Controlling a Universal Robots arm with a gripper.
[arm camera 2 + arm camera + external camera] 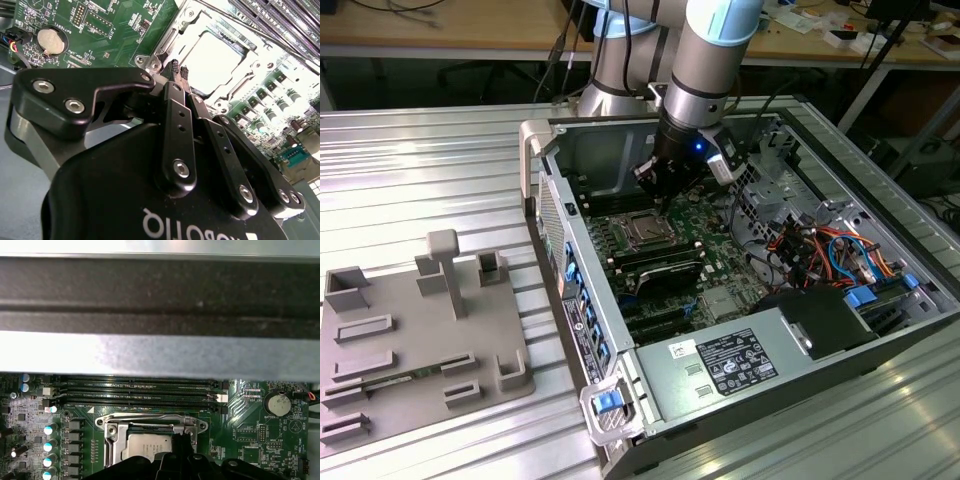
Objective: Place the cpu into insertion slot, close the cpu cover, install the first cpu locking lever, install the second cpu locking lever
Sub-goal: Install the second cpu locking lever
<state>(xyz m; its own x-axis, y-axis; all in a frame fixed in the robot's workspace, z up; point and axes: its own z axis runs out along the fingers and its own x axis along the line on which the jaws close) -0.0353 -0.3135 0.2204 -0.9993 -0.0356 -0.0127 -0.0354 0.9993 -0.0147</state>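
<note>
Ribbed metal tabletop (430, 160) carries an open computer case (620, 390) and, to the exterior view's left, a grey fixture tray (410, 350). Inside the case the arm (705, 60) reaches down over the green board (710, 230), its gripper (660, 195) at the far edge of the socket.

In the second wrist view the gripper (178, 70) has its black fingertips (182, 71) pressed together, nothing between them, their tips at the metal rim of the insertion slot (172, 37). The cpu (212, 52) lies flat in the slot, just beyond the fingertips, with the cover (250, 80) lying down around it as a silvery frame.

The first wrist view shows the same socket from the opposite side: the cpu (147, 446) framed by the cover (112, 440), the fingertips (186, 440) rising at its corner, and the long black memory slots (135, 390) beyond. A round coin battery (277, 402) sits on the board in both wrist views. The exterior view alone takes in the case's bundled cables (830, 250) and power supply (730, 365).
</note>
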